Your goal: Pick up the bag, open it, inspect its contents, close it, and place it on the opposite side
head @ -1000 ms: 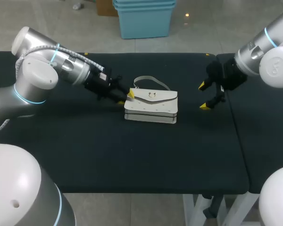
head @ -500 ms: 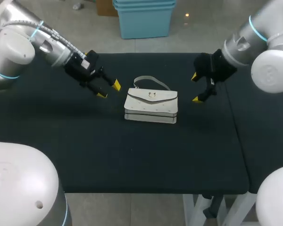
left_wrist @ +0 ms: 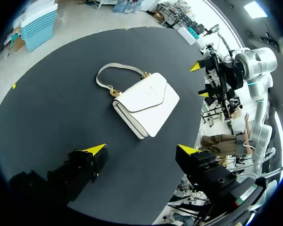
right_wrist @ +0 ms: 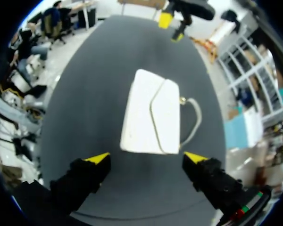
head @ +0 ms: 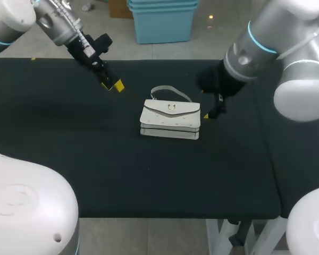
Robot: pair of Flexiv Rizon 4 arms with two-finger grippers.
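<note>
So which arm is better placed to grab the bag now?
Right, probably. The right gripper hangs open close beside the bag, which lies straight ahead of its fingers. The left gripper, also open, sits well off near the table's far edge.

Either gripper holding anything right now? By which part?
Nothing is held. The left gripper and right gripper are both open, neither touching the white handbag.

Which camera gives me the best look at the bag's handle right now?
Left wrist view: the handle shows as a full loop with its gold links. The head view shows it small, behind the bag; the right wrist view shows a thin loop.
</note>
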